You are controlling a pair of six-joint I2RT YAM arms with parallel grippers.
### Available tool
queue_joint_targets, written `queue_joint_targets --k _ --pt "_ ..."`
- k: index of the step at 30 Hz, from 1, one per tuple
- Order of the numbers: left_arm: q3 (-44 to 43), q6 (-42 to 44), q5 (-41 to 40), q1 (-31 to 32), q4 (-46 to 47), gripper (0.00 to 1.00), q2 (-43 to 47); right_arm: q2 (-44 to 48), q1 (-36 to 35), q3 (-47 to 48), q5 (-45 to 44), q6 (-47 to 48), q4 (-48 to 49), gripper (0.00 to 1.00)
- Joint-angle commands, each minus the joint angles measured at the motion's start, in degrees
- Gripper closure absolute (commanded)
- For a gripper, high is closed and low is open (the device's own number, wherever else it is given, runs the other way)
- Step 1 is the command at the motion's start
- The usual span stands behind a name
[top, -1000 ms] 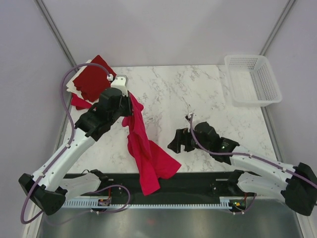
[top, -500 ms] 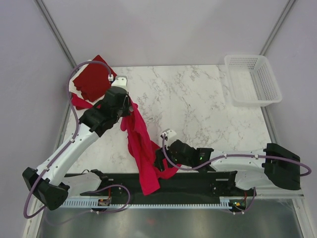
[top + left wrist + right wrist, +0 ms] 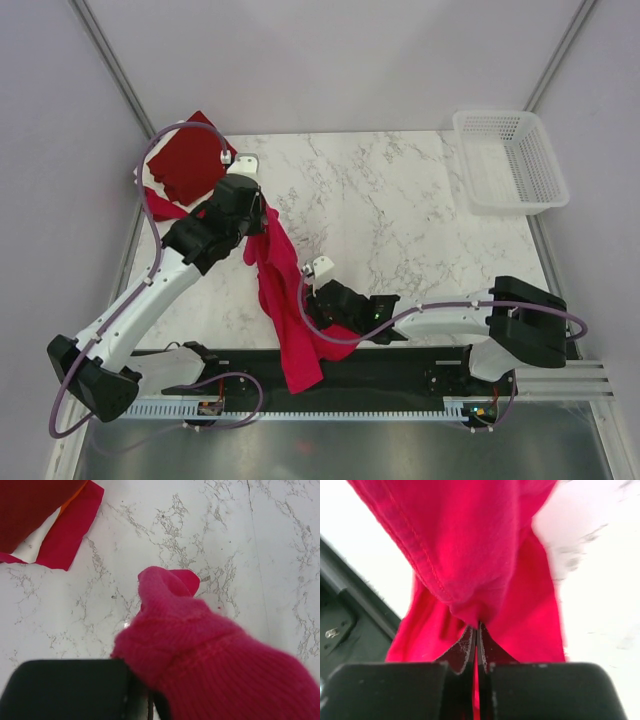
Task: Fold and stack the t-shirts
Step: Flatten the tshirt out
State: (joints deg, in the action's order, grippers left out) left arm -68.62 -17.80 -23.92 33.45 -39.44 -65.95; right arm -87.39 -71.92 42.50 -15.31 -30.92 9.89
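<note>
A bright crimson t-shirt (image 3: 285,290) hangs in a long twisted strip from my left gripper (image 3: 259,216), which is shut on its ribbed collar (image 3: 200,650). The shirt's lower end drapes over the table's front edge. My right gripper (image 3: 320,300) is shut on a bunched fold of the same shirt (image 3: 470,555) low down, with the fingertips (image 3: 470,640) pressed together on the cloth. At the back left corner lie folded t-shirts: a dark red one (image 3: 188,160) on top, a red one (image 3: 70,530) under it.
A white lattice basket (image 3: 508,160) stands at the back right of the marble table (image 3: 400,210). The black front rail (image 3: 400,370) runs below the table edge, with the shirt's tail lying across it.
My right arm swung left across the table to the hanging shirt, and its open jaws closed on the fabric. The left arm, still gripping the collar, barely moved.
</note>
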Motion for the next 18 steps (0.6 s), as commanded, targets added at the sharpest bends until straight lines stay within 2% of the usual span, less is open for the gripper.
queue_joint_targets --k 1,2,5,11,16,18 --pt "-3.18 1.18 -0.25 -0.32 0.07 0.98 2.23 2.83 0.11 5.99 -10.94 3.75 -3.01 1.00" --pt "-3.71 1.89 -0.16 -0.32 -0.02 0.98 2.49 5.45 0.81 7.06 -15.75 5.93 -7.73 1.00" --pt "-6.78 5.31 -0.07 -0.32 -0.02 0.98 4.07 12.39 5.37 11.63 -22.63 10.50 -16.81 1.00" --pt "-16.45 10.15 0.81 -0.32 0.07 0.98 3.38 22.96 18.37 23.75 -22.39 20.62 -24.30 1.00" --pt "-22.16 10.68 3.96 -0.40 0.24 0.98 0.92 19.46 20.51 38.32 -21.95 28.97 -27.99 1.00" --pt "-22.52 10.60 4.76 -0.32 1.11 0.98 0.91 18.31 20.59 40.02 -22.31 29.16 -28.87 1.00"
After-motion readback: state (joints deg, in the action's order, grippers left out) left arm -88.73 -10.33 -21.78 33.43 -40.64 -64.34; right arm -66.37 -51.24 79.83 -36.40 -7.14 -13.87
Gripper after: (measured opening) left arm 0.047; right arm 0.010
